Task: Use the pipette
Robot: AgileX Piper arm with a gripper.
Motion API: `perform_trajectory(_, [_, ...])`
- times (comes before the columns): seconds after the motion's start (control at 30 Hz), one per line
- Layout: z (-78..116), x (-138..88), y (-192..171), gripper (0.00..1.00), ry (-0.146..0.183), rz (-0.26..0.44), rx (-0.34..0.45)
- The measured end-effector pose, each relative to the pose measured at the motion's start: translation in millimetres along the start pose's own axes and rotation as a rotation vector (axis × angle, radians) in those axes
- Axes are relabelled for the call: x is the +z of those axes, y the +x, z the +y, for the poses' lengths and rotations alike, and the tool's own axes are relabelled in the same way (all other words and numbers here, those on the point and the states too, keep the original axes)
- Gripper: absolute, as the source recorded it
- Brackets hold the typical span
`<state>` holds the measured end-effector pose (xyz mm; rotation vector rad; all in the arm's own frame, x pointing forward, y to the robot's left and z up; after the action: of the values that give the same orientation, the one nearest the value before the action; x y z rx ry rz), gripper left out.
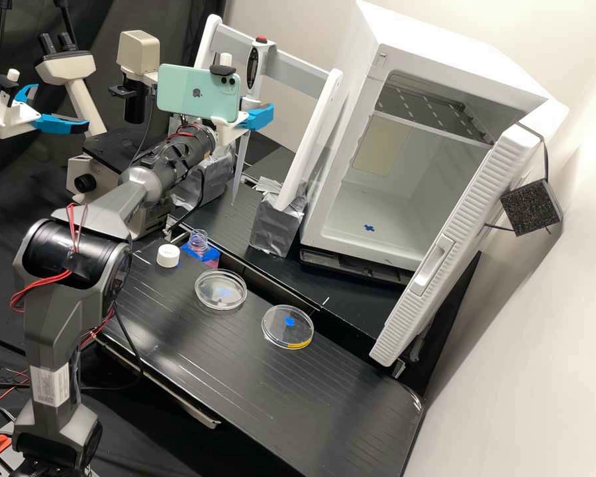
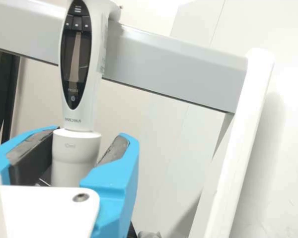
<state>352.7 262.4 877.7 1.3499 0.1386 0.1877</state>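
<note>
Pale wall (image 1: 536, 371) rises beside our black counter (image 1: 245, 391), with the open white cabinet (image 1: 463, 63) at its far side. The dark grey arm (image 1: 53, 318) reaches up to the white rack (image 2: 174, 72), where we find the pipette (image 2: 79, 94), tip down, its upper body beside the crossbar. Our hand (image 2: 91, 132) is pinched about the pipette's pale barrel, just below the dark display, with a pad along each side. To do this step well, we'd judge, the squeeze should be firm but even, and the pipette kept near upright, eased away from the crossbar before it swings toward the counter; the long tip could catch the rack's taped foot (image 1: 277, 225). Two clear round dishes (image 1: 220, 289) (image 1: 288, 326) lie near each other, then a small clear bottle (image 1: 198, 242) just beside a white cap (image 1: 168, 256). As for markings, the phone (image 1: 198, 93) bears a maker's logo, a pale label (image 1: 50, 386) sits on the lower arm, and small print runs under the pipette's display and across its collar, whose words we leave unread
</note>
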Motion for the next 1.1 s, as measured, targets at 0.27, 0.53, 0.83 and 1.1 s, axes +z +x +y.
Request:
perform_trajectory(0.27, [-0.7,-4,-2,0.00,0.003,0.013,-0.007])
perform_trajectory(0.53, [-1.2,-10,-5,0.00,0.007,0.030,-0.021])
perform_trajectory(0.83, [1.8,-12,-7,0.00,0.029,0.034,-0.027])
perform_trajectory(1.1, [15.9,-15,-11,0.00,0.133,0.047,-0.015])
